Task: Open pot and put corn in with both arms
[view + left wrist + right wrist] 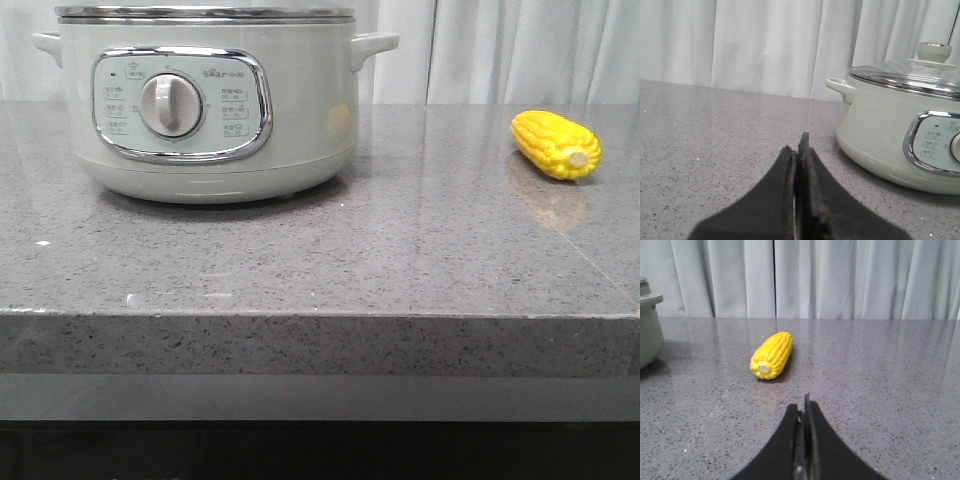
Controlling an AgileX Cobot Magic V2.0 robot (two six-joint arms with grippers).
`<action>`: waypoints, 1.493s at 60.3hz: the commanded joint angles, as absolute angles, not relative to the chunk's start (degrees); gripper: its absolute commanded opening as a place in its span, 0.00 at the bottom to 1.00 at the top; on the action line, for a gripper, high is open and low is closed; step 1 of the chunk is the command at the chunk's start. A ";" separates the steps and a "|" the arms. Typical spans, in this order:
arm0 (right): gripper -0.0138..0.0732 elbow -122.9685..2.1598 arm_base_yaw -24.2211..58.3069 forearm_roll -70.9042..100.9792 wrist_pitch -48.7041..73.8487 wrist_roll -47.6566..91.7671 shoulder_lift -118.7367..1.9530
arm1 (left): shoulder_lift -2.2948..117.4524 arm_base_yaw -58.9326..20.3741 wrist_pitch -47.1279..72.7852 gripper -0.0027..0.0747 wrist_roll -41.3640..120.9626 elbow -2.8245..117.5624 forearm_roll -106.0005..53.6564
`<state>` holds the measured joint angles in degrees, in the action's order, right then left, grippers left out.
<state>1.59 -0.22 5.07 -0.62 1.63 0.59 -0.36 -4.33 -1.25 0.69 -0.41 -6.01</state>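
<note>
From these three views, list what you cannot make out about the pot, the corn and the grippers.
- Pot: front view cuts it off at the rim; the lid shows best in the left wrist view.
- Inside of the pot: hidden under the lid.
- Panel labels: too small to read.
- Corn: far end hidden behind the cob itself.
- Left gripper and right gripper: only the shut fingertips show; both arms are out of the front view.

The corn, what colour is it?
Bright yellow, with a pale stub end; the corn shows best in the right wrist view.

Kitchen-like: granite counter, electric cooker, curtains.
</note>
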 commanded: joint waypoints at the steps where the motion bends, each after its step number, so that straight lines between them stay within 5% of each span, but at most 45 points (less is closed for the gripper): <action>1: 0.08 0.97 -0.40 4.26 -4.90 2.00 1.81 | -1.17 -4.67 -6.04 0.01 0.00 -1.14 -6.35; 51: 0.08 0.54 -0.40 4.26 -5.61 2.00 1.81 | -1.17 -4.67 -8.73 0.01 0.00 0.81 -6.24; 69: 0.08 -14.42 -0.40 4.26 9.37 1.95 -0.22 | 4.41 -4.67 10.12 0.01 0.00 24.96 -6.08; 90: 0.08 -38.21 -0.40 4.26 31.62 1.95 -17.52 | 23.93 -4.67 32.91 0.01 0.00 49.95 -6.34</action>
<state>-33.27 -0.22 4.94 31.34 1.63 -13.27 19.90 -4.33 34.20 0.69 45.79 -5.91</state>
